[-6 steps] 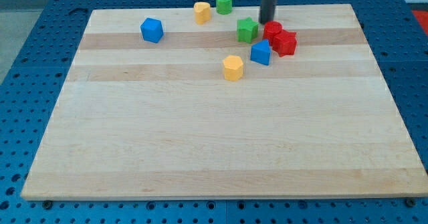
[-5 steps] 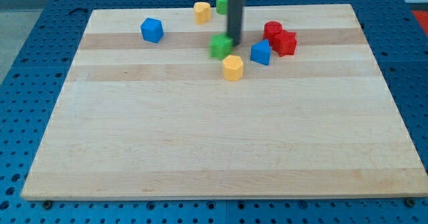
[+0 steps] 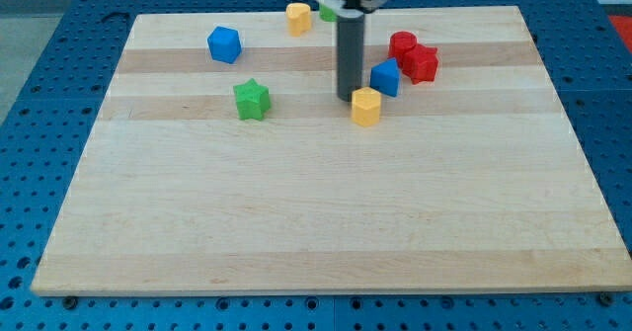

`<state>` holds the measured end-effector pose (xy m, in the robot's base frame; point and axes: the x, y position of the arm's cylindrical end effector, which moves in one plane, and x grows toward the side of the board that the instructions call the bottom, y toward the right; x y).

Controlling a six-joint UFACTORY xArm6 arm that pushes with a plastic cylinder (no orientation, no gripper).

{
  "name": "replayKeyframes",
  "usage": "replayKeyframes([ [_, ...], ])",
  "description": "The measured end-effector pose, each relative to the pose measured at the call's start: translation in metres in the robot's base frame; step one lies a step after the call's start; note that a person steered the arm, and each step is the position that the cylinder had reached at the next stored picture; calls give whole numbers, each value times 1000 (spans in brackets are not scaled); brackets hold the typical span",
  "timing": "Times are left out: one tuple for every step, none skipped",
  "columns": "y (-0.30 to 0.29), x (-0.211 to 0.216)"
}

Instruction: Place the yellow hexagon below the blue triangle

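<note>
1. The dark straight rod stands upright over the pale wooden table (image 3: pixel 316 222), coming down from the view's top, where its wider housing is cut off by the frame edge.
2. My tip (image 3: pixel 348 98) rests on the table just to the view's left of the yellow hexagon block (image 3: pixel 366 106), touching it or nearly so.
3. There is no pincer on this arm, so nothing is clamped or let go; the rod only pushes.
4. The yellow hexagon block sits just below and slightly left of the blue triangle block (image 3: pixel 385 77), close to it.
5. From the blue triangle block: two red blocks (image 3: pixel 413 56) huddle just to its upper right, their shapes hard to make out.
6. A green star block (image 3: pixel 252 100) lies well to its left.
7. A blue cube block (image 3: pixel 224 44) lies farther left and higher.
8. A second yellow block (image 3: pixel 298 18) stands up-left, near the table's top edge.
9. A green block (image 3: pixel 327 13) beside that one is mostly hidden behind the rod.
</note>
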<state>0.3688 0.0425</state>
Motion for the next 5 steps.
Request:
replayKeyframes([
  [33,0],
  [41,0],
  [28,-8],
  [-15,-21],
  [-45,-42],
])
